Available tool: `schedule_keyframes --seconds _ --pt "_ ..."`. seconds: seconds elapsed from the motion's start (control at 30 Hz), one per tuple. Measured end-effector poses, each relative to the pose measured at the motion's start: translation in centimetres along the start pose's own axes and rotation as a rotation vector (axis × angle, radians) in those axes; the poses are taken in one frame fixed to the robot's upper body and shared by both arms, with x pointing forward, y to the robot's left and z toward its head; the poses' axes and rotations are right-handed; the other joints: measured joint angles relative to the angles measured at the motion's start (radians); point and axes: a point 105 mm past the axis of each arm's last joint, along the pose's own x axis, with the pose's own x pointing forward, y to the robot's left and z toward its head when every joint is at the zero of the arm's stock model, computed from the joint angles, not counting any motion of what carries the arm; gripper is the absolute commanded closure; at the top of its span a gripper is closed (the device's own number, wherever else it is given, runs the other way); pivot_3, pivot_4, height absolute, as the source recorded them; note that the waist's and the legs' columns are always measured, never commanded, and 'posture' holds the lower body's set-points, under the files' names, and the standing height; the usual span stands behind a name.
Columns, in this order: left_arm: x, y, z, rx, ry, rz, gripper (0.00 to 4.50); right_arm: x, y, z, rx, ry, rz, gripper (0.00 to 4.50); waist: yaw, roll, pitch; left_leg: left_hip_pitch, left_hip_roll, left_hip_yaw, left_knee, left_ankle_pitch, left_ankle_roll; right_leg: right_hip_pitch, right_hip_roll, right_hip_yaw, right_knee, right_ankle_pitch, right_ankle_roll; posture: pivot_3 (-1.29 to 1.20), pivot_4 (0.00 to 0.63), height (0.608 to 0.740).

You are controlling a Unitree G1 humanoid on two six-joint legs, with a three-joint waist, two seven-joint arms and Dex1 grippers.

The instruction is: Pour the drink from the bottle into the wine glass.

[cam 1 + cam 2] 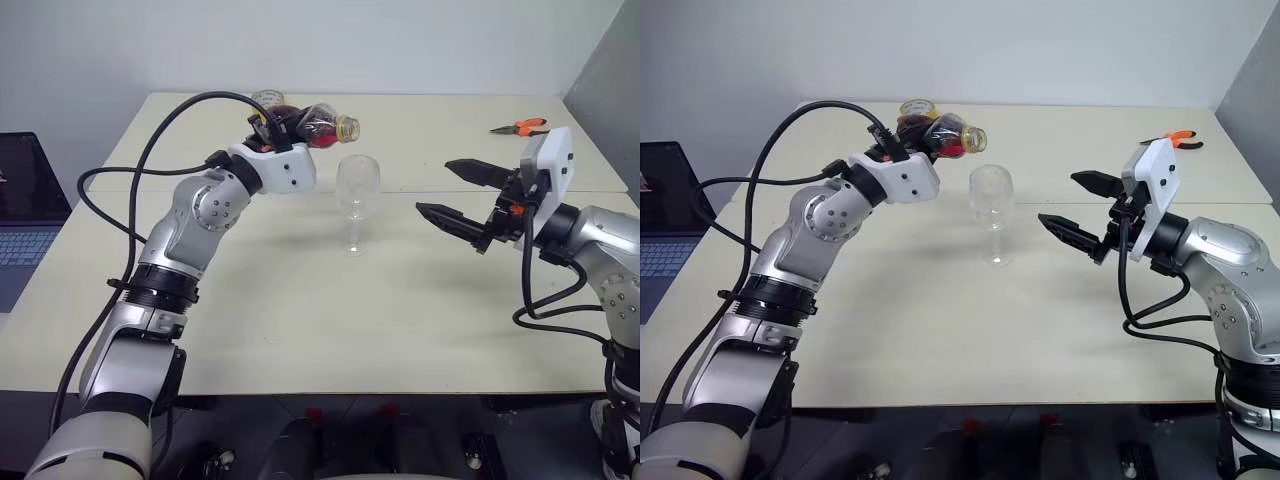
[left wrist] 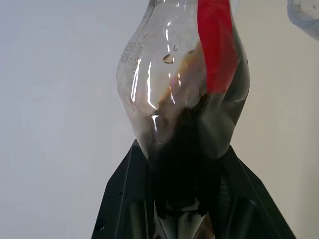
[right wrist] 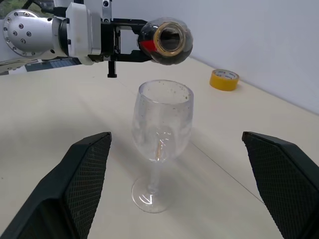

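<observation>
— See the left pincer [image 1: 283,128]? It is clamped on the small squat clear plastic bottle with the red label strip [image 1: 318,123], lying almost on its side over the far middle of the pale table [image 1: 300,300]; the mouth is open, no cap on it, and faces right.

— And the clear stemmed wine glass [image 1: 356,203]?

— Standing upright on its round foot just right of that arm, below the bottle's mouth and a little nearer to us; the bowl has small droplets clinging to its wall; nothing poured yet, I'd say.

— Where is the dark brown cola-like drink [image 2: 184,144]?

— Pooled at the base end of the bottle, by the fingers; it hasn't reached the neck.

— So what makes a good pour here?

— Get the mouth squarely over the rim first; from the right arm's camera it sits above the far edge of the bowl, not plainly the centre. Then roll the wrist slowly so the drink creeps down the neck; a quick tip would likely gush and splash past that narrow rim.

— The right pincer [image 1: 468,197]?

— Spread wide and empty, hanging to the right of the glass, apart from it; it could steady the stem, since that tall thin glass would topple easily at a knock.
</observation>
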Motion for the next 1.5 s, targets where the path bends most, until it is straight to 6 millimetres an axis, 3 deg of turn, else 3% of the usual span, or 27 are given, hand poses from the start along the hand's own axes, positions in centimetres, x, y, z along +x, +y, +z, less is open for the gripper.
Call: schedule_keyframes --seconds 1.5 --pt "-0.81 0.62 -0.74 0.206 -0.042 -0.086 3.35 -0.53 -0.45 -0.6 0.003 0.017 -0.029 0.0 -0.002 0.0 0.0 0.0 0.0 0.0 0.001 0.0 0.0 0.0 0.0 -0.001 0.001 0.0 0.0 0.0 0.15 0.74"
